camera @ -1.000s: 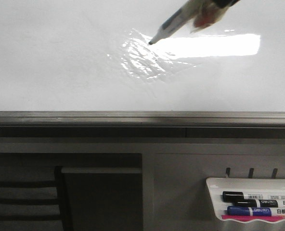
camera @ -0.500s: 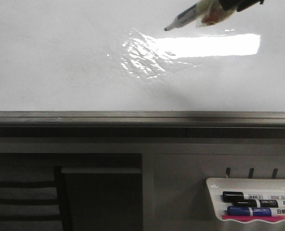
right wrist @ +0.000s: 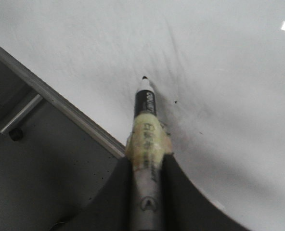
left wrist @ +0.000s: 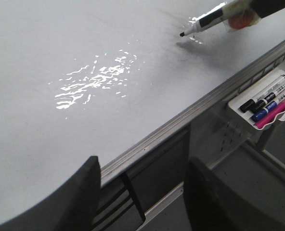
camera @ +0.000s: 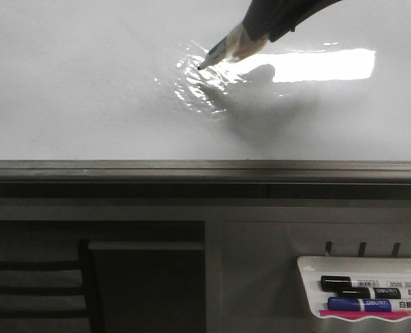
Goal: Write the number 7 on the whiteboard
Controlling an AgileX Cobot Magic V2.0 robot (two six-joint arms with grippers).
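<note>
- Glossy whiteboard (camera: 87, 90) filling the background, blank, no number 7 visible.
- Right gripper (right wrist: 146, 168) pinching marker (right wrist: 146, 120), tip at wrinkled glare patch (camera: 198, 83).
- Left gripper (left wrist: 142, 192) spread wide, off the board's edge.
- Marker tray (camera: 309, 267) hanging below rail (camera: 191, 170).

The whiteboard (camera: 73, 83) is glossy white with a bright rectangular glare and a patch of wrinkled, glittering film; its edge rail (camera: 205, 168) is dull grey metal. The right end effector (right wrist: 145, 192) is dark grey to black, and the marker (right wrist: 145, 139) between its fingers has a black tip, a black-and-white printed barrel and a yellowish tape wrap just ahead of the fingers. Well apart from that end effector, a white tray (camera: 362, 267) holds two black markers (camera: 362, 284), a blue marker (camera: 362, 304) and a pink strip (camera: 372, 314)
</note>
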